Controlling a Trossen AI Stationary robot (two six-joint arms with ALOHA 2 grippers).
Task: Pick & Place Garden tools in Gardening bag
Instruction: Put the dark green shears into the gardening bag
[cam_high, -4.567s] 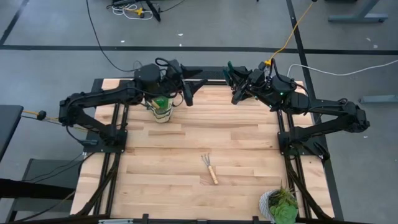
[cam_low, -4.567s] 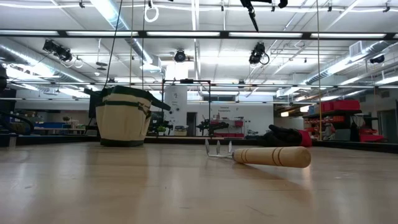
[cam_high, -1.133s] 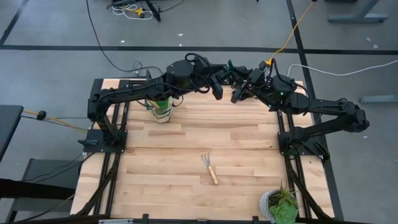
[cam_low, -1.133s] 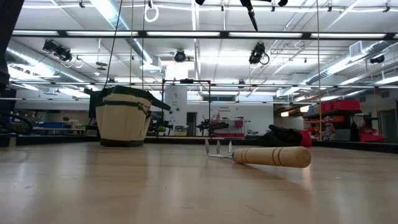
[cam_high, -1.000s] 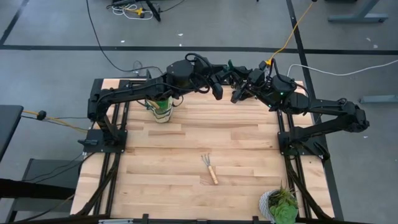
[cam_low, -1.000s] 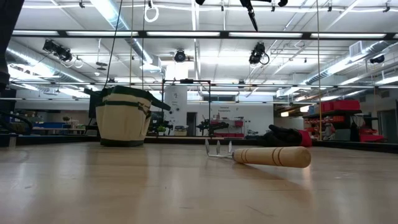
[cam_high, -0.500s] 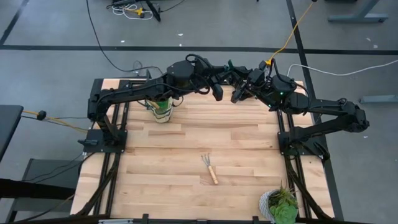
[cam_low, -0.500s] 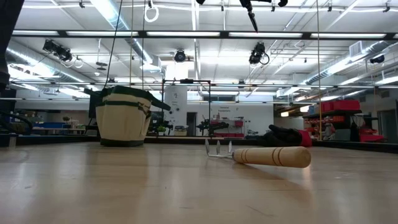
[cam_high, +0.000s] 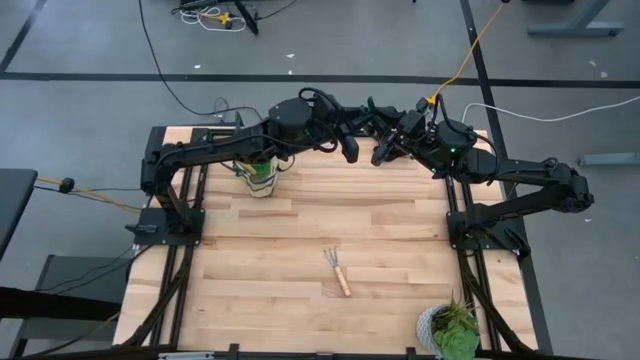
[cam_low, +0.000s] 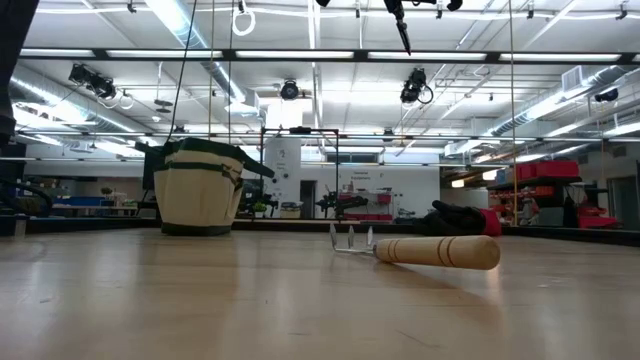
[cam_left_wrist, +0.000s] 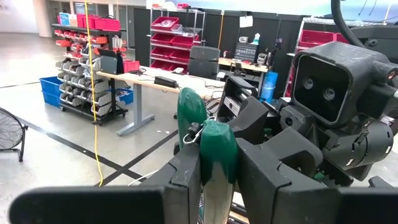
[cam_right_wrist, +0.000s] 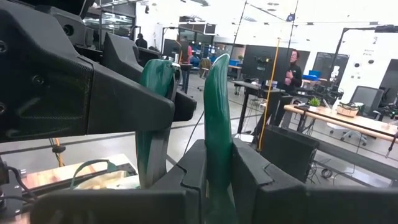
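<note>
Pruning shears (cam_left_wrist: 208, 149) pinched in both claws, left claw (cam_left_wrist: 214, 180) and right claw (cam_right_wrist: 211, 168), green handles.

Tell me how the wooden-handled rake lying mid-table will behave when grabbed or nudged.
The rake looks stiff: metal tines on a solid wooden handle, unlikely to flex. Its round handle may roll if nudged sideways, though the tines touching the table would probably check that. It seems light for its length.

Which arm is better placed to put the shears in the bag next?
Left, probably. The left gripper and right gripper both grip the shears, but the bag stands beside the left arm.
</note>
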